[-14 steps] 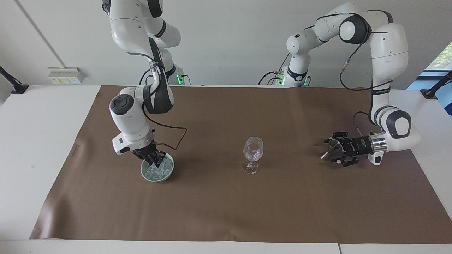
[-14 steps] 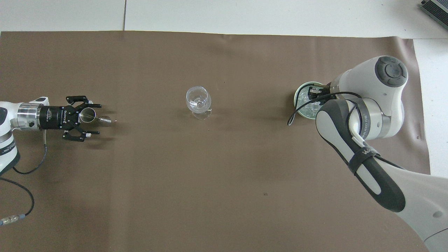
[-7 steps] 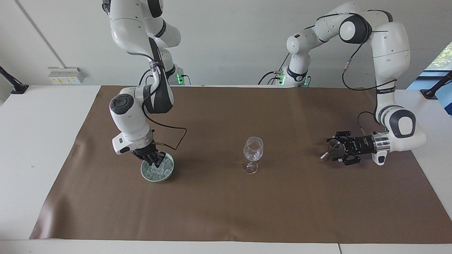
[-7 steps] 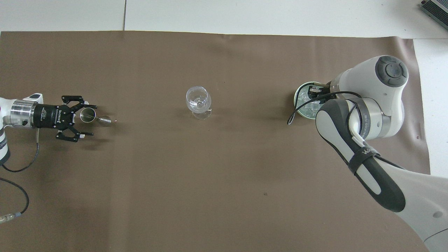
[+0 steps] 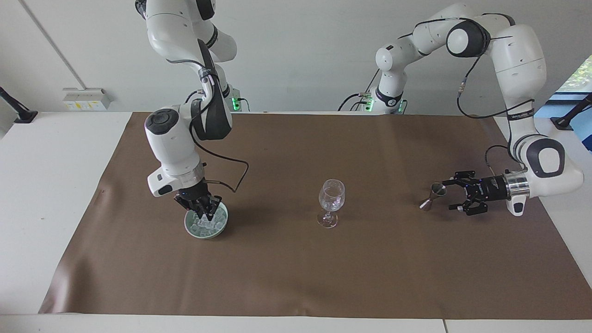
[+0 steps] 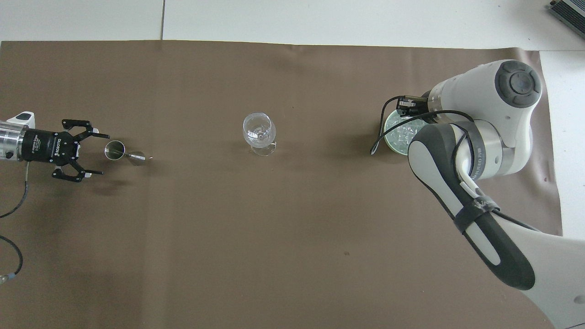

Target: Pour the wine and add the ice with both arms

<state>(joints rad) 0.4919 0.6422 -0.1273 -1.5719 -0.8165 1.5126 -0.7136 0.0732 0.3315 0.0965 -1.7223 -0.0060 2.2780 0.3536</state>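
Facing view: jigger (image 5: 434,195) stands upright just beside the wide-open left gripper (image 5: 455,194), untouched; right gripper (image 5: 203,210), closed, over the ice (image 5: 208,223).

pale green bowl (image 5: 206,230), plain brown mat (image 5: 296,277), steel-grey jigger (image 5: 432,196)

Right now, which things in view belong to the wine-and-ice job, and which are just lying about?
Job:
small steel hourglass jigger
clear stemmed wine glass
clear ice chunks in pale green bowl
left gripper, open beside the jigger
right gripper, shut over the bowl

Lying about:
brown table cover
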